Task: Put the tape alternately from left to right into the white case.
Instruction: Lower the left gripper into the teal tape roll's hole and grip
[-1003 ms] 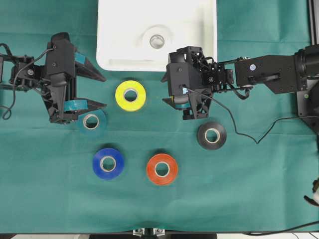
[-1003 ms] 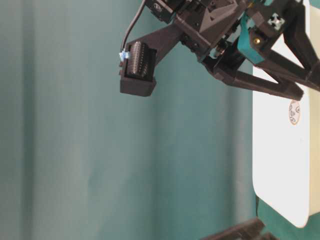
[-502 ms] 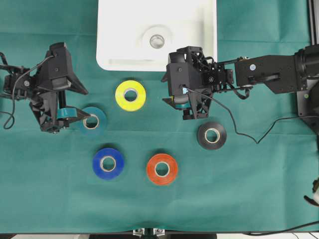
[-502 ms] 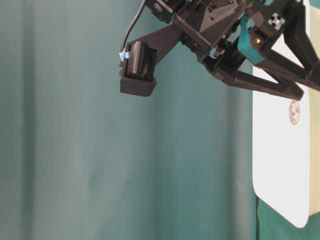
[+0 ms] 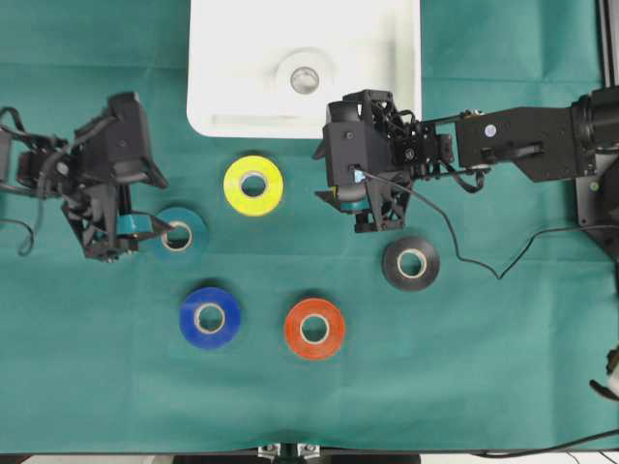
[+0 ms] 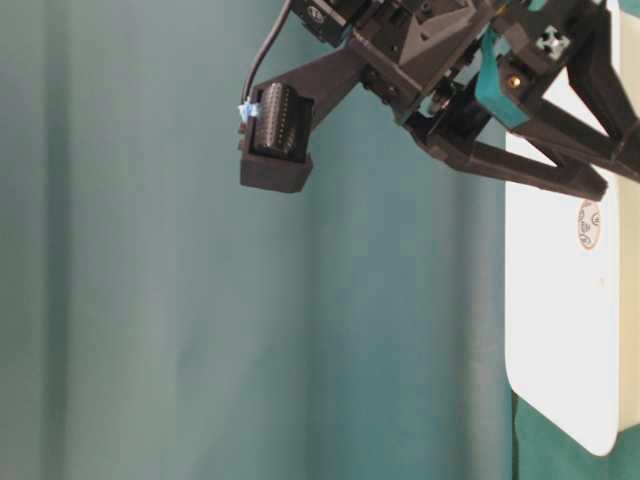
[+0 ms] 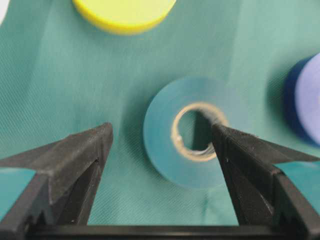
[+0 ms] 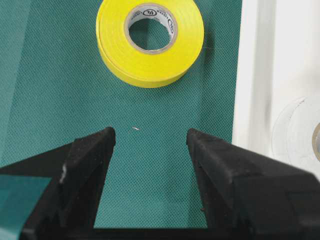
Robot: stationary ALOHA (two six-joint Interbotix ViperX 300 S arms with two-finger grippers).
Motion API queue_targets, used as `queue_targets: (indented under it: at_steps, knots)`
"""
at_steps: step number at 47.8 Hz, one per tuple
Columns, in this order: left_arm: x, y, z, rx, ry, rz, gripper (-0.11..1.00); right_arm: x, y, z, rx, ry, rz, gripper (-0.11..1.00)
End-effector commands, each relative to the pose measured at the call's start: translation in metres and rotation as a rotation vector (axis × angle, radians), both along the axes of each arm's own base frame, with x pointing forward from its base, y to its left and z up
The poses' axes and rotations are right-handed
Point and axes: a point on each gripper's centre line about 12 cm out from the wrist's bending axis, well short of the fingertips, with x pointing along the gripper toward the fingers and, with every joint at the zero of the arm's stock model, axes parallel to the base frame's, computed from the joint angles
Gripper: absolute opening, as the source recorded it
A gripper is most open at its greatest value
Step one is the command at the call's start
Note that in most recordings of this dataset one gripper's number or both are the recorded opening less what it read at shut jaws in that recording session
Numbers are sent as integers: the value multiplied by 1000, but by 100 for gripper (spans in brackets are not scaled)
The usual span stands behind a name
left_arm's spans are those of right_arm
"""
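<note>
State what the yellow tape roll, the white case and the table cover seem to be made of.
Yellow tape roll: probably glossy vinyl, smoothly layered sides around a printed, likely cardboard, core.
White case: apparently moulded plastic, smooth with rounded corners.
Table cover: green woven fabric, its fine weave visible.

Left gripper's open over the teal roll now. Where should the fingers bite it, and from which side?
From above. The teal roll lies flat on the cloth with its core facing up, so pinch one side of the ring: one finger down the core, where it already points, the other outside the rim. The left gripper looks open wide enough.
</note>
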Motion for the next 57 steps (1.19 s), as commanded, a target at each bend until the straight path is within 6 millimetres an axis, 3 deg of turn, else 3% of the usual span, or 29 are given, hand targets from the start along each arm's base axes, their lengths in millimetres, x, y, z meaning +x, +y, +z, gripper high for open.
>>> queue_targets:
  at_steps: [1, 20, 34, 38, 49, 53, 57]
  knots:
    - [7, -1, -3, 1, 6, -3, 87, 1, 1, 14, 0, -41, 2, 67]
    - [18, -5, -28, 8, 93, -11, 87, 0, 1, 12, 0, -40, 4, 67]
    - [23, -7, -27, 8, 89, -18, 80, 0, 1, 12, 0, -38, 4, 67]
    - [23, -8, -27, 9, 87, -21, 69, -1, 1, 12, 0, -38, 4, 67]
    - [21, -11, -25, 13, 97, -36, 9, -1, 1, 12, 0, -38, 3, 67]
    - [20, -12, -26, 14, 110, -39, -2, -1, 1, 11, 0, -35, 3, 67]
    - [19, -13, -26, 14, 117, -43, -3, -1, 1, 11, -1, -37, 5, 67]
